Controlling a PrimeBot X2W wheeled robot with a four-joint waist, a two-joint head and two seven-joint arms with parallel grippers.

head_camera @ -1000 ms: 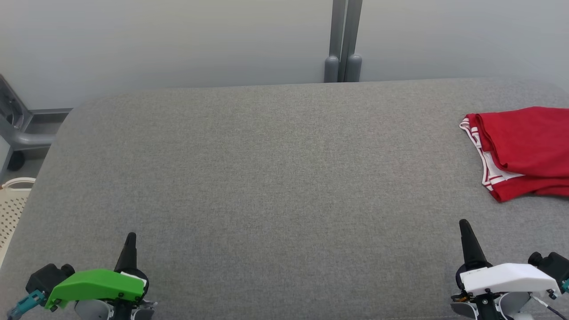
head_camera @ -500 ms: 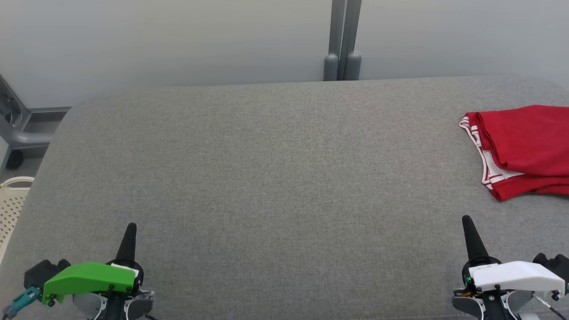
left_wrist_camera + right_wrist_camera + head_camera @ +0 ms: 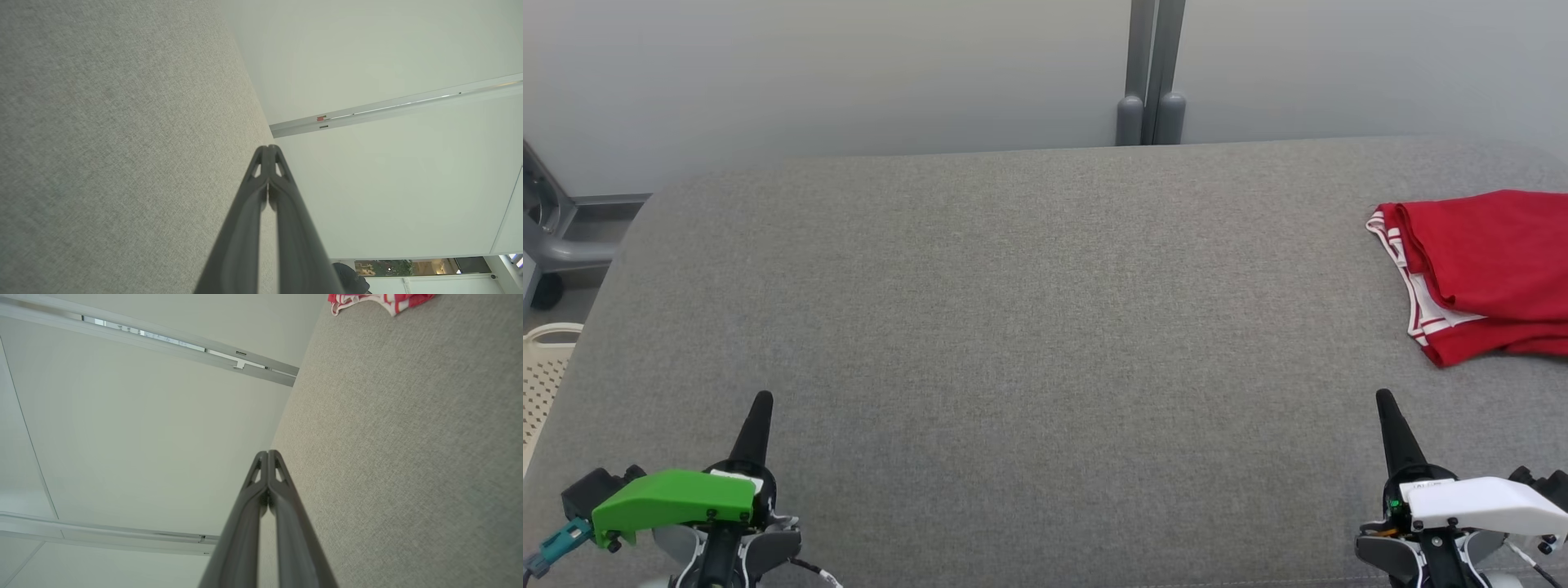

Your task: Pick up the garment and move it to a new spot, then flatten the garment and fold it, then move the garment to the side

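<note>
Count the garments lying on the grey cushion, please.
1. The red garment with white striped trim lies folded at the far right of the grey cushion. The head view's edge cuts it off, so more could lie hidden beyond.

Right side of the red garment [image 3: 1490, 253] past the head view's edge, pale basket [image 3: 543, 376] past its left

Open room: the gray padded surface [image 3: 1029, 310] runs flat and open from the red garment [image 3: 1486, 269] leftward to its far edge.
Obstacle on the surface: the garment itself, a low folded heap.
Behind the garment: pale wall [image 3: 849, 73], with a gray double post [image 3: 1150, 82] up and to its left.
Far left of the garment: perforated basket [image 3: 543, 384] just off the surface's edge.
</note>
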